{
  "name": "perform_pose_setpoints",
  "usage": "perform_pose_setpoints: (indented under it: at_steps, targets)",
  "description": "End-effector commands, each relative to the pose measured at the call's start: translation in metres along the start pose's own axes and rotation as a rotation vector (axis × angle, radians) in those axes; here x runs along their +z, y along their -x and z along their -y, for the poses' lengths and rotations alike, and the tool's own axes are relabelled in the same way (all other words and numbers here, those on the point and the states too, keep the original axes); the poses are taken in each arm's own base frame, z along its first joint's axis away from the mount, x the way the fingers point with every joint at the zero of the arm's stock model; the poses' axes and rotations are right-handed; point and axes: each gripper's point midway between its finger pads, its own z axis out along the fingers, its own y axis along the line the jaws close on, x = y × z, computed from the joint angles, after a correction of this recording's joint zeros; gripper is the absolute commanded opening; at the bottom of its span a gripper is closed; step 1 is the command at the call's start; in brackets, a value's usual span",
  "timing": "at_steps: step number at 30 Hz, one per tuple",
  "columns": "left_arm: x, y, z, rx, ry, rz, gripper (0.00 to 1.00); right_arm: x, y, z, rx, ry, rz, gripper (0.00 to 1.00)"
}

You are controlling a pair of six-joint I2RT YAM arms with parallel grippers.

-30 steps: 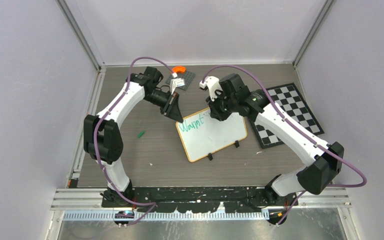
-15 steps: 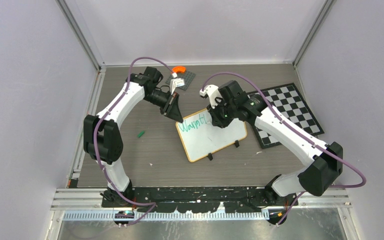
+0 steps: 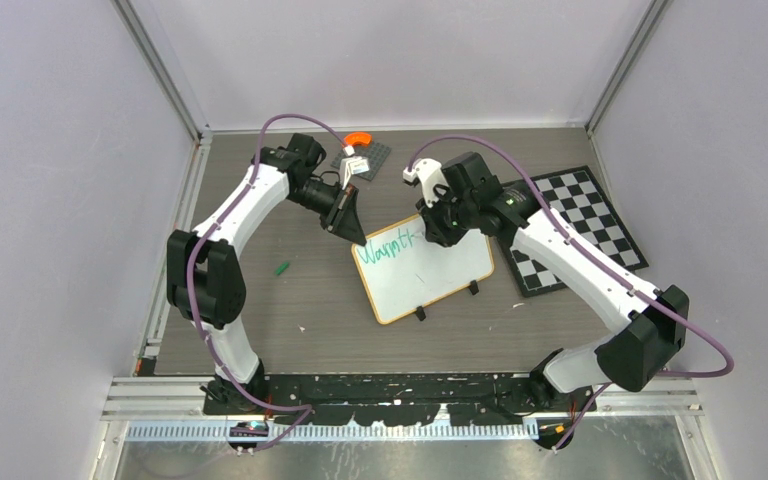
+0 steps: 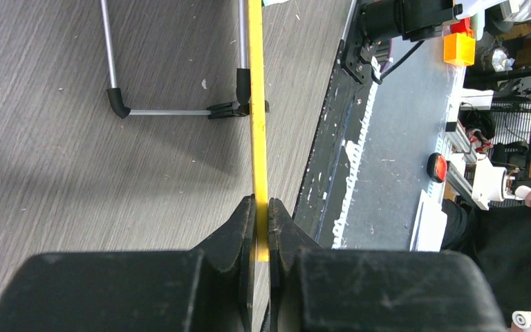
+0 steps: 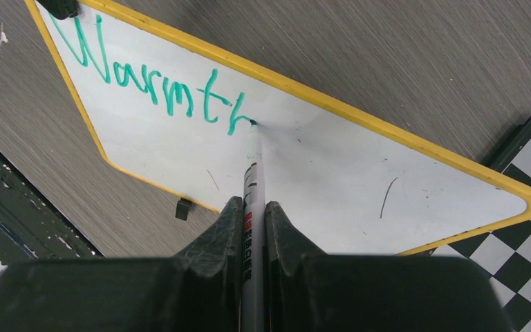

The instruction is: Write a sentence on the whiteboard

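The whiteboard (image 3: 440, 280), white with a yellow frame, lies on the table in the top view. Green lettering reading "Warmth" (image 5: 159, 86) runs along its upper left, the visible part of the sentence. My left gripper (image 4: 262, 207) is shut on the board's yellow edge (image 4: 256, 104); in the top view the left gripper (image 3: 358, 238) sits at the board's far left corner. My right gripper (image 5: 252, 206) is shut on a white marker (image 5: 252, 173), whose green tip touches the board just right of the "h". From above, the right gripper (image 3: 438, 232) hangs over the board's upper edge.
A black-and-white checkerboard (image 3: 570, 230) lies right of the whiteboard. A small green cap (image 3: 282, 268) rests on the table to the left. A dark mat (image 3: 370, 155) with an orange piece (image 3: 360, 137) sits at the back. The board's wire stand (image 4: 173, 111) shows underneath.
The right gripper dipped toward the board's lower side and came back up with the marker. The green lettering has grown from "Warmt" to "Warmth". The left arm has held still.
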Motion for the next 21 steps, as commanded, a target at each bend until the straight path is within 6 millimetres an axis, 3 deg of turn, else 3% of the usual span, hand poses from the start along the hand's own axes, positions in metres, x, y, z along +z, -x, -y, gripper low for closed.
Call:
perform_pose_setpoints:
  at_steps: [1,15,21]
  targets:
    - [-0.001,0.002,0.020,0.024,-0.039,0.011,0.00,-0.012,0.015,0.012,-0.010,-0.046,0.063,0.00]
    - [0.000,0.001,0.020,0.021,-0.042,0.009,0.00,-0.005,-0.015,-0.006,0.016,0.034,0.001,0.00]
    - [0.001,0.001,0.020,0.019,-0.044,0.007,0.00,-0.022,-0.001,-0.015,0.020,0.077,0.056,0.00]
